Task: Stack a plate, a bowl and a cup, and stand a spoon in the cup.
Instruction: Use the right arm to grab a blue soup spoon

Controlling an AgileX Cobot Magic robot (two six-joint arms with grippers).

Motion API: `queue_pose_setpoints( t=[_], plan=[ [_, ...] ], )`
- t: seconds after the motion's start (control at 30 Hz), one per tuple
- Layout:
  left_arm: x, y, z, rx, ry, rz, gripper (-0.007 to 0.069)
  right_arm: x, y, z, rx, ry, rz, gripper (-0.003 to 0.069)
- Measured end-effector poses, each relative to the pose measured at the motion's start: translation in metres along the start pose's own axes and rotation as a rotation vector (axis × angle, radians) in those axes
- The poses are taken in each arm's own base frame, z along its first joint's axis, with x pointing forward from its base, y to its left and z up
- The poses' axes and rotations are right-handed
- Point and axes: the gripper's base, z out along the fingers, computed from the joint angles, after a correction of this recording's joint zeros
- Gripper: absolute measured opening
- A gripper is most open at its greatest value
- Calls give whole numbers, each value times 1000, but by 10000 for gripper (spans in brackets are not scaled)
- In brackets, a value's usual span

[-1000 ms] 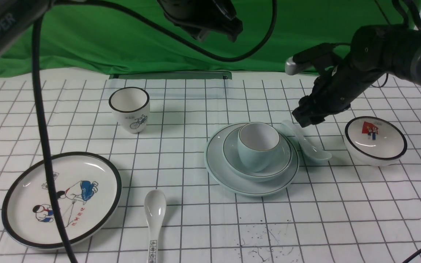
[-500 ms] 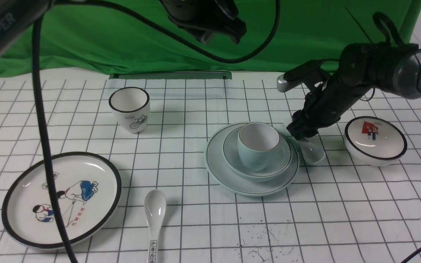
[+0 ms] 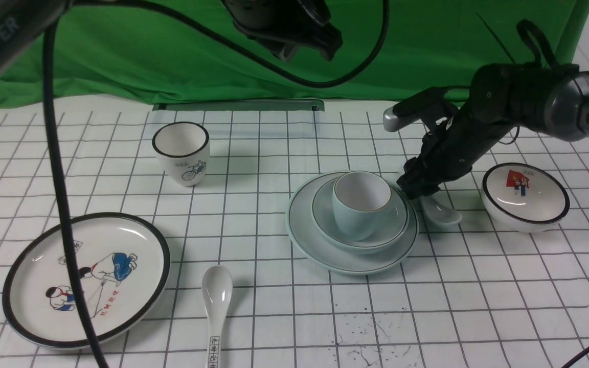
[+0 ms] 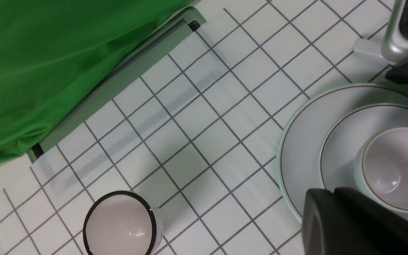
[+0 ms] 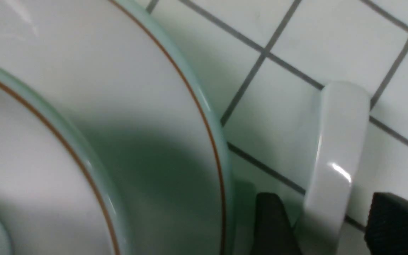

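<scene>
Starting big: plate (image 3: pixel 325 253), flat on the gridded cloth (image 3: pixel 478 306), right of centre. Inside it, bowl (image 3: pixel 394 230), seated level. Inside that, cup (image 3: pixel 361 204), upright and empty. Three of four pieces stacked, then. Left to do: spoon (image 3: pixel 443 213), lying on the cloth just beside the plate's right edge, handle toward the back, not yet in the cup. Down over that handle, right gripper (image 3: pixel 417 188), jaws open. Seen only from the right wrist: black fingers (image 5: pixel 271 226) either side of the handle, one close against it, possibly touching, the other clearly apart. No grip yet. Seen from the left wrist: the cup's hollow, nothing in it. Parked high behind the stack, left gripper (image 3: pixel 304 48), jaws closed, holding nothing.
</scene>
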Motion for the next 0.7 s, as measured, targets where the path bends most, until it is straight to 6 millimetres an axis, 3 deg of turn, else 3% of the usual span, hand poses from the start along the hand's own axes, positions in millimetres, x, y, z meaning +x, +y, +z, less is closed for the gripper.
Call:
queue_pose_setpoints(
  t=[0.13, 0.27, 0.37, 0.5, 0.63, 0.67, 0.7],
  plan=[
    [0, 1, 0, 0, 0, -2, -32, 1, 1, 4, -9, 3, 9, 360],
    [0, 1, 0, 0, 0, -2, -32, 0, 1, 4, -10, -1, 15, 174],
    [0, 1, 0, 0, 0, -2, -32, 1, -2, 1, -3, -4, 26, 180],
    [0, 1, 0, 0, 0, -2, -32, -3, -8, -21, 17, -36, 46, 180],
    [0, 1, 0, 0, 0, -2, -32, -8, -11, -58, 37, -86, 73, 180],
    [0, 1, 0, 0, 0, -2, -32, -9, -9, -77, 33, -96, 94, 180],
    [0, 1, 0, 0, 0, -2, -32, -9, -8, -79, 33, -96, 93, 180]
  ],
)
